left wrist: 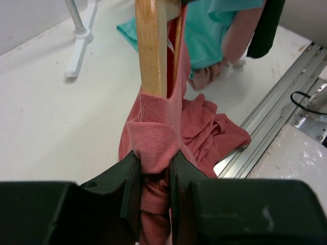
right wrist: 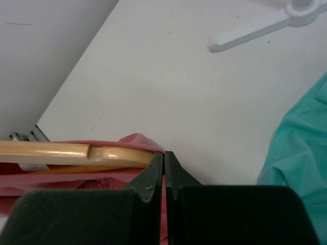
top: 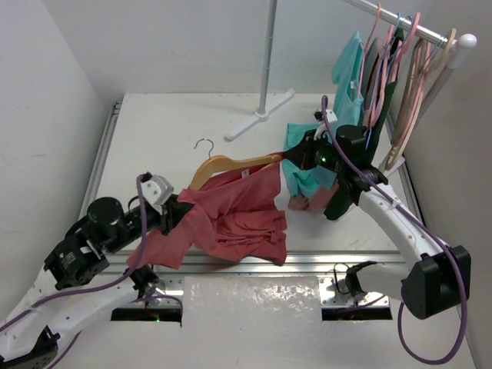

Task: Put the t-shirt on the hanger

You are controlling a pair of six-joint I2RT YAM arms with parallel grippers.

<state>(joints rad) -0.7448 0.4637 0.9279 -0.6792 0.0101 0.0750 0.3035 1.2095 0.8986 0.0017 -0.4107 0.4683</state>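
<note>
We see the coral t-shirt partly threaded on the wooden hanger, which is held slanted above the white table. Most of the cloth hangs below it and pools in folds near the front rail. The left gripper is clamped on a bunched, ribbed edge of the shirt, seemingly the neckline, and one hanger arm enters the fabric just beyond its fingers. In the right wrist view, the right gripper has its fingers pressed together with a thin line of coral cloth between them, right beside the hanger's other tip, so we judge it pinches the shirt there. We expect the shirt to handle as light, limp and stretchy: it will sag, fold on itself and drag wherever it is unsupported. The ribbed band is the firmest place to grip and pull. The hanger is stiff and smooth, so cloth should slide along it but could also slip off a tip if tension drops. A crumpled teal shirt lies just beside the right arm, near enough to snag.
</note>
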